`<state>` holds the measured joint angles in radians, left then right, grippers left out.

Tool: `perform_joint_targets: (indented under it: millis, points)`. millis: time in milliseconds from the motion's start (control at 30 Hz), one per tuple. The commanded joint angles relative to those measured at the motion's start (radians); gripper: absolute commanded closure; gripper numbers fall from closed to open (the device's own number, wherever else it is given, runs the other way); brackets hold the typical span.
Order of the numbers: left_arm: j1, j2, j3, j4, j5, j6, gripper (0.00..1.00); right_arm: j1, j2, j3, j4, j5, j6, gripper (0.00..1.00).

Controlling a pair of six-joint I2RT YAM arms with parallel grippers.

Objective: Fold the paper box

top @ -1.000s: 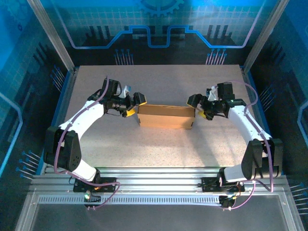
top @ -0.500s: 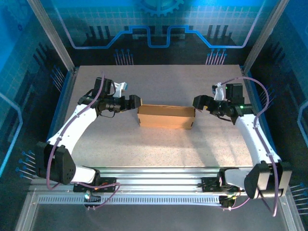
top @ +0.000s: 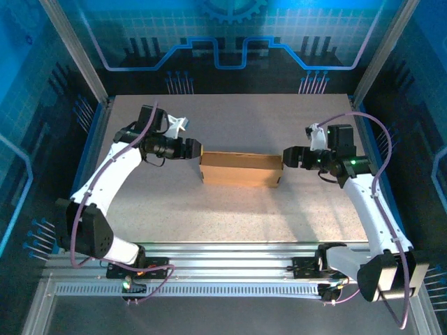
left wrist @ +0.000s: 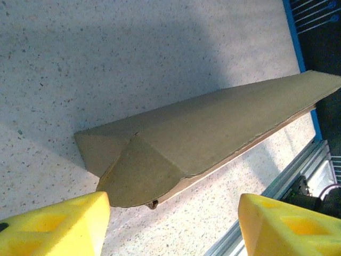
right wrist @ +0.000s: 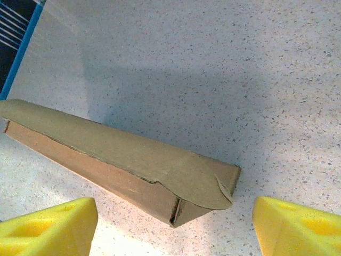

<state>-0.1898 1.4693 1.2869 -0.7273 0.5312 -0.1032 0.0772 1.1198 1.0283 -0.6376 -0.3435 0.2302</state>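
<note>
**Both grippers squared up to the box ends, jaws narrowing, nothing held**

Over the last second I see both wrists swing round. The left gripper (top: 192, 149) and right gripper (top: 290, 156) now point straight at each other, with the paper box (top: 241, 168) between them. Each tip sits just beside its end of the box. I can't tell if either touches.

Both have come in from full spread but are open, with nothing in the jaws. In the left wrist view the left gripper (left wrist: 170, 232) has the paper box (left wrist: 213, 128) ahead of it, outside the fingers. It's the same for the right gripper (right wrist: 173, 232) and the paper box (right wrist: 122, 160).

My read is that the box is basically folded, with the lid down. What's left looks like pressing or tucking the ends:
- The end flap (left wrist: 141, 173) ahead of the left gripper bulges.
- The lid corner (right wrist: 210, 189) ahead of the right gripper curls over a small gap.

Bare tabletop (top: 230, 216) lies all round the box, and nothing sits between the fingers and the box. The purple cable (top: 367, 122) loops behind the right gripper, away from the box.
</note>
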Motion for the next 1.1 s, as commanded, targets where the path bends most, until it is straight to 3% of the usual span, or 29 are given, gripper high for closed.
perform_joint_targets:
  millis: [0,667,1067]
  points:
    - [-0.001,0.036,0.049,-0.09,-0.021,0.077,0.36,0.035,0.01,-0.002,-0.017,0.028,-0.055,0.22]
    - [-0.034,0.13,0.152,-0.15,-0.083,0.12,0.53,0.121,0.117,0.034,0.015,0.197,-0.104,0.29]
    - [-0.047,0.155,0.194,-0.172,-0.074,0.105,0.71,0.152,0.141,0.084,-0.005,0.232,-0.108,0.6]
